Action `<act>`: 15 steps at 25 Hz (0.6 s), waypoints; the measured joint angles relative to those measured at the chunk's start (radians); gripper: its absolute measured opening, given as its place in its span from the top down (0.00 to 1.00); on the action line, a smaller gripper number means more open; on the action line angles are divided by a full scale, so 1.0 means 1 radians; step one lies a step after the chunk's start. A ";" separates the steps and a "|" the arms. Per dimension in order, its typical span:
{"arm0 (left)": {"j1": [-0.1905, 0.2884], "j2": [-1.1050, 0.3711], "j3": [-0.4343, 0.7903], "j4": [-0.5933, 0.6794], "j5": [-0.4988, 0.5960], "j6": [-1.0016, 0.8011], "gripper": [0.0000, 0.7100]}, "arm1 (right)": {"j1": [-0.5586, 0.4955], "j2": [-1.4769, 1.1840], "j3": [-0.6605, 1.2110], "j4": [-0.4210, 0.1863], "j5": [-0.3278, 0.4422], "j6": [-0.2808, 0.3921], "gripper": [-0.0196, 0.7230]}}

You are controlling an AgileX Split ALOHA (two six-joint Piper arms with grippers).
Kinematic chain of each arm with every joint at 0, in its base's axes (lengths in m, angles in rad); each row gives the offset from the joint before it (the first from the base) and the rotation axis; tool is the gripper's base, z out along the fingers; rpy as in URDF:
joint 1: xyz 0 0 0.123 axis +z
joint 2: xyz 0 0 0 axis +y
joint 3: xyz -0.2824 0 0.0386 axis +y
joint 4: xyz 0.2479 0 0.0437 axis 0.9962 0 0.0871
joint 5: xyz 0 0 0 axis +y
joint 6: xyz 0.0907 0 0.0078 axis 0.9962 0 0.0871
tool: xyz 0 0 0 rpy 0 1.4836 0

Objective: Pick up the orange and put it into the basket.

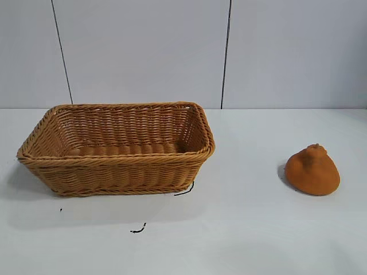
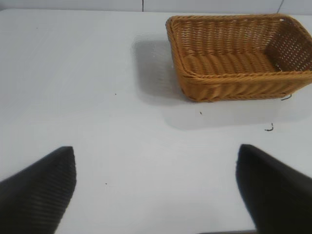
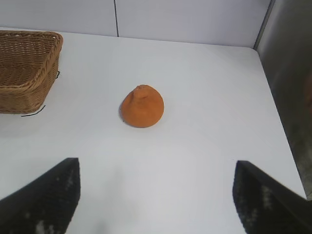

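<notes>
Sitting at the right of the exterior view, low on the white table point(image 1: 246, 229): the orange point(image 1: 312, 170), base down, knobby neck pointing up and tilting slightly toward the upper left of the frame. Resting well apart at the left of that view: the basket point(image 1: 117, 172), open side up, nothing showing inside.

Facing the orange squarely in the right wrist view: the right pincer point(image 3: 156, 200), fingers spread wide and pinching nothing, with the fruit point(image 3: 142, 106) lying ahead of the gap and a little toward that frame's left. Judging from this, the right arm being the nearer one for the pick.

Looking at the basket point(image 2: 239, 78) only, in the upper right of its own frame: the left pincer point(image 2: 156, 187), likewise spread and holding nothing, no orange in sight.
</notes>
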 joint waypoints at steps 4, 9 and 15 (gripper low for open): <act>0.000 0.000 0.000 0.000 0.000 0.000 0.10 | 0.000 0.000 0.000 0.000 0.000 0.003 0.15; 0.000 0.000 0.000 0.000 0.000 0.000 0.10 | 0.000 0.084 -0.020 -0.003 0.001 0.009 0.15; 0.000 0.000 0.000 0.000 -0.002 0.000 0.10 | 0.000 0.493 -0.162 -0.004 0.001 0.009 0.15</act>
